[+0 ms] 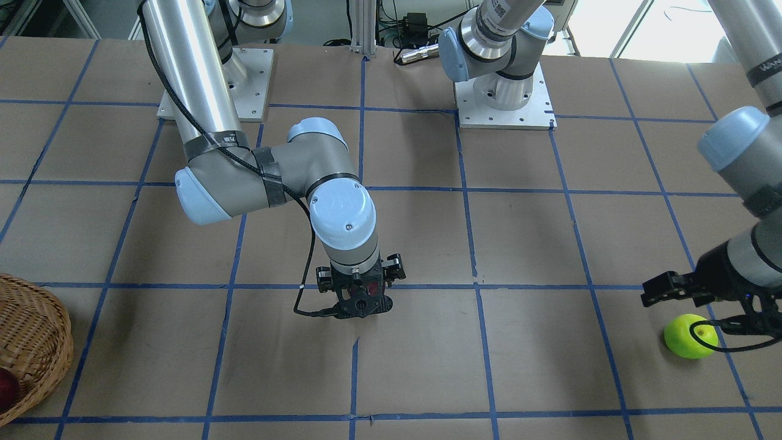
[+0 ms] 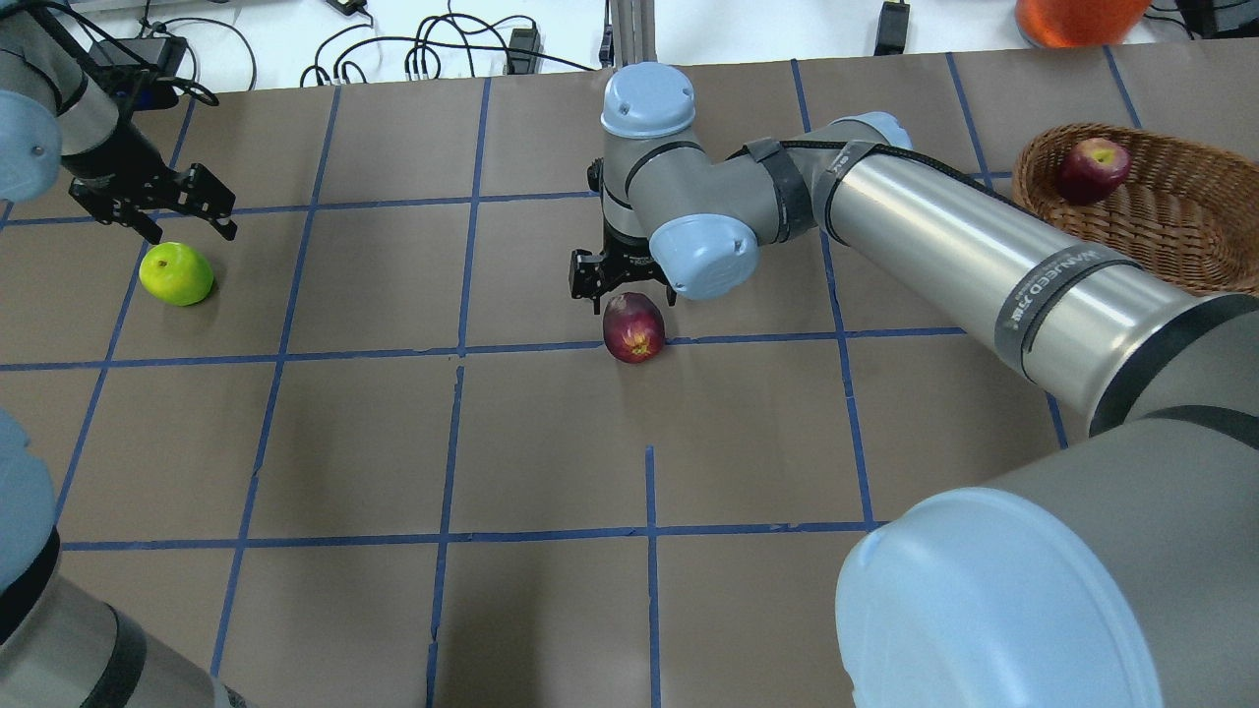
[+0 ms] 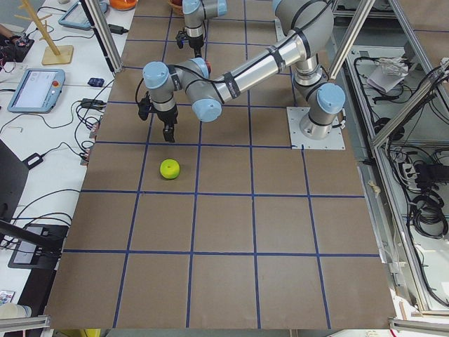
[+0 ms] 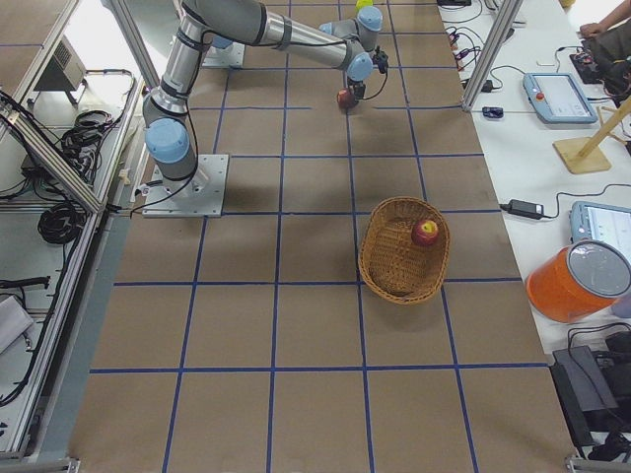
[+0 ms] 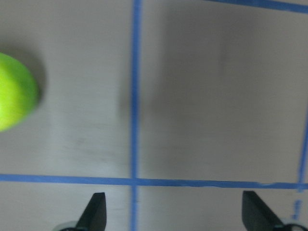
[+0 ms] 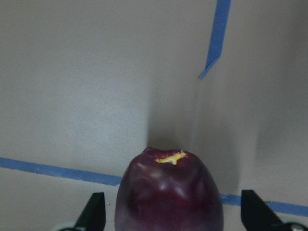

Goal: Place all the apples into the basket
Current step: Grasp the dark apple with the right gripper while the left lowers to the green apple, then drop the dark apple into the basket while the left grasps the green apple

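Currently, right gripper (image 6: 175,212) fingers (image 6: 96,211) straddle the maroon apple (image 6: 168,192) at frame bottom, wide open, holding nothing; off-centre closure could roll it away; left gripper (image 5: 175,212) open, empty, near green apple (image 5: 14,94).

- From the front we look steeply down on the table (image 1: 550,232), the arm bases (image 1: 504,107) at the top.
- Overhead we look forward over the robot's shoulders; both views share the green apple (image 2: 176,273) and basket (image 2: 1170,211).
- Our side views sit high and far at the table's ends.
- Wrist cameras look down from close: right on the maroon apple (image 6: 168,192), left beside the green one.
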{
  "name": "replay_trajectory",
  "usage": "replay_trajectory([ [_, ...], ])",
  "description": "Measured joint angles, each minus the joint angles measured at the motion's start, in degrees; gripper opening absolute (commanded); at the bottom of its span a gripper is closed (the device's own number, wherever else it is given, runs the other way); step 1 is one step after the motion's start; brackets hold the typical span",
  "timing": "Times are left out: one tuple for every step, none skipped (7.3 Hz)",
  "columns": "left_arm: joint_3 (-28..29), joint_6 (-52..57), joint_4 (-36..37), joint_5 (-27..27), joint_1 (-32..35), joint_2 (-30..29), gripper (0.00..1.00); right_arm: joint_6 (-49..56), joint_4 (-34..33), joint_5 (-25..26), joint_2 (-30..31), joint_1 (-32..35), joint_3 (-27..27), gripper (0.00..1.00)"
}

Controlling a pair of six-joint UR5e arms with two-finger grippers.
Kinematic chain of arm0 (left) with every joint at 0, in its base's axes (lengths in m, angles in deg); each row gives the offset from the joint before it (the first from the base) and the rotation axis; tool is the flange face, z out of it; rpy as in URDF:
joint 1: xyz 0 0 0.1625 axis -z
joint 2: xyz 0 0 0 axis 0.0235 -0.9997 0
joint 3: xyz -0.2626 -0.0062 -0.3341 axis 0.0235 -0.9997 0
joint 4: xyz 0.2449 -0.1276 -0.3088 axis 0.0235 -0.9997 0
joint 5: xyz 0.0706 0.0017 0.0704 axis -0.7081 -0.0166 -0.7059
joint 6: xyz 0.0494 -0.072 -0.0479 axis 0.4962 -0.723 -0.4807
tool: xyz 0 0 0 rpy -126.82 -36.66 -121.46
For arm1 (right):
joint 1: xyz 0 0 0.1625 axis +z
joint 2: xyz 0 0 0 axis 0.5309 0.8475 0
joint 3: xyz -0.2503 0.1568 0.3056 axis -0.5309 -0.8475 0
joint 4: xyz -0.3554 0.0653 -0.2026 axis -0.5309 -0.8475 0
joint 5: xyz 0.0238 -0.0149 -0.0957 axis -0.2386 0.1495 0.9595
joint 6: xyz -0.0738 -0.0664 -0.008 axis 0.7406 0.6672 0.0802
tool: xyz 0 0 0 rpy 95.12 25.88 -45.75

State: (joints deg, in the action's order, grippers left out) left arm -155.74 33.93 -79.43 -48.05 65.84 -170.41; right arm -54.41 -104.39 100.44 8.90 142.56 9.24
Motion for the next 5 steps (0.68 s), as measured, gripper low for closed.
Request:
replay_trajectory([
  [2.94,3.45,-0.11,-0.23,-0.83,-2.62,1.00,-0.22,-0.52,0.05,-0.54,0.10,1.13,0.58],
  [4.36,7.34,0.00,-0.32,-2.11,-4.87,1.00,-0.19,-0.81,0.03,-0.75,0.09,1.63,0.01],
  [4.93,10.08,0.27,-0.34,-3.73,-6.81,1.00,0.10,-1.07,-0.24,-0.71,-0.04,1.51,0.00],
  [5.09,12.77,0.60,-0.35,-4.79,-8.33,1.00,0.18,-1.04,-0.49,-0.29,-0.44,0.84,0.00],
  [4.99,15.21,0.94,-0.38,-5.33,-9.38,1.00,0.23,0.90,-0.39,0.71,-1.63,-1.11,0.00],
])
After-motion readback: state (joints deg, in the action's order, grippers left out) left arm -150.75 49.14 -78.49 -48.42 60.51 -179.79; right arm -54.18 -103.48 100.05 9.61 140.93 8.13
